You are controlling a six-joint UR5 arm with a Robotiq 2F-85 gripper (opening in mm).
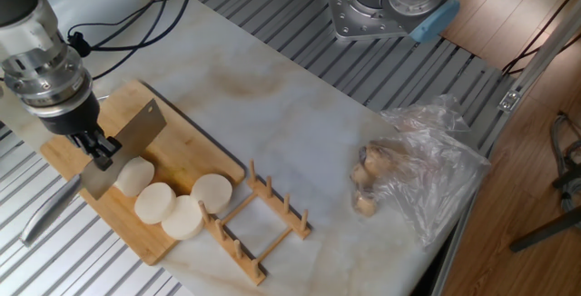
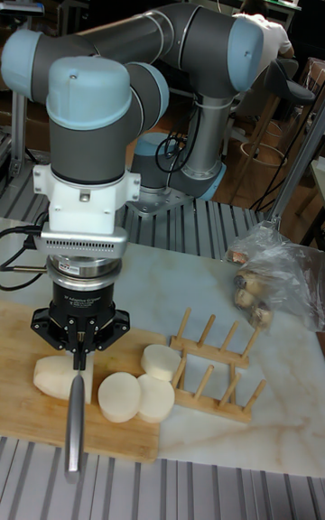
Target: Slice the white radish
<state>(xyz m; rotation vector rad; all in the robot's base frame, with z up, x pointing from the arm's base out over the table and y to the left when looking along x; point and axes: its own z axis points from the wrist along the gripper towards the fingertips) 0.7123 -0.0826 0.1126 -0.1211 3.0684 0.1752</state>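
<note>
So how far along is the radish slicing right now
Done: three round slices lie cut on the bamboo cutting board. In hand: the gripper is shut on the cleaver, blade over the remaining radish stub. Left: that stub still needs slicing.

Little writing can be read anywhere. There is small print on the black body just above the tool [image 2: 80, 348], and the words "Adaptive Gripper" can be made out.
</note>
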